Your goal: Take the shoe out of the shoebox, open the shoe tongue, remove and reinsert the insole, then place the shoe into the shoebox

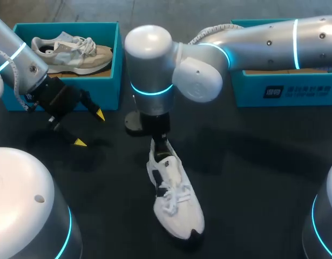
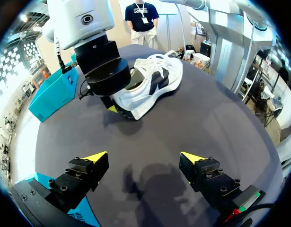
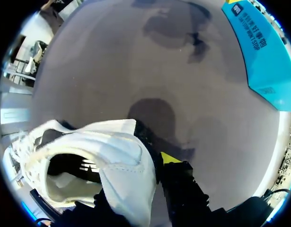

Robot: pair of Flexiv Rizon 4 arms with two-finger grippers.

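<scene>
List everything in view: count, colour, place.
white shoe: 1, white with black trim, mid-table, outside the boxes.
beige shoe: 1, beige-grey, inside left shoebox.
left shoebox: 1, teal, table's far left.
right shoebox: 1, teal, table's far right.
table: 1, dark.
left end effector: 1, black with yellow tips, open, near left shoebox.
right end effector: 1, black with yellow tips, shut on white shoe's heel.

Left arm (image 1: 17, 56), jaws apart, right arm (image 1: 263, 38), jaws clamped
</scene>
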